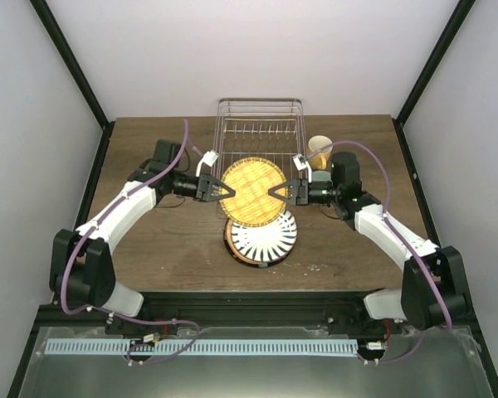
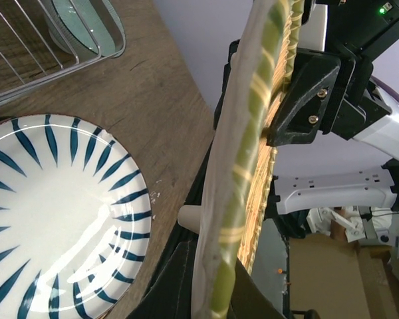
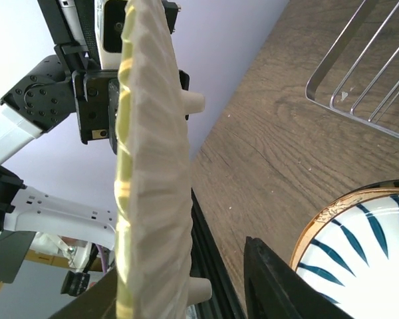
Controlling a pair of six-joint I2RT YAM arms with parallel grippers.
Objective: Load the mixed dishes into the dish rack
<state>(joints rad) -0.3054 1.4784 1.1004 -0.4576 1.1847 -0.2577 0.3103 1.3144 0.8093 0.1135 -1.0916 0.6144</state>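
Note:
A woven yellow-tan plate [image 1: 251,191] hangs tilted on edge above the table, in front of the silver wire dish rack [image 1: 260,128]. My left gripper [image 1: 209,186] is shut on its left rim [image 2: 246,153]. My right gripper [image 1: 280,192] straddles the right rim [image 3: 153,153], with one finger [image 3: 286,286] still a gap away from it. Below lies a white plate with dark radial stripes [image 1: 261,234], stacked on a brown-rimmed plate. A yellow mug [image 1: 319,149] stands right of the rack. A mint-green bowl [image 2: 80,23] shows through the rack's wires [image 2: 46,73].
The rack stands at the back middle of the brown wooden table [image 1: 149,249]. Dark frame posts rise at both back corners, with white walls around. The two arms reach inward from the near edge and meet at the middle.

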